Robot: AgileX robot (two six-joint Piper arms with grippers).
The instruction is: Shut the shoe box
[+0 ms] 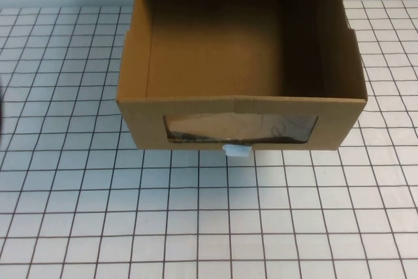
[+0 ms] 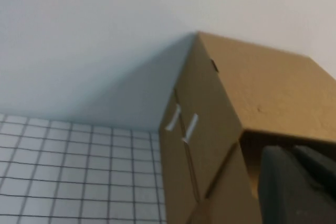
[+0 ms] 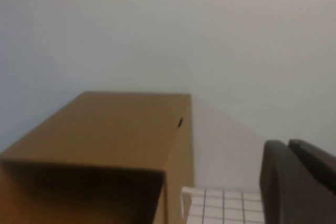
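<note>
The shoe box is brown cardboard and stands at the back middle of the table. Its drawer is pulled out toward me, open on top and empty inside. The drawer front has a wide clear window with a small white pull tab below it. Neither gripper shows in the high view. In the left wrist view my left gripper is low by the shoe box, at its left side, its dark fingers together and holding nothing. My right gripper sits off the right side of the shoe box, also shut and holding nothing.
The table is covered in a white sheet with a black grid, bare in front of the box and to both sides. A plain pale wall rises right behind the box. A dark sliver shows at the high view's left edge.
</note>
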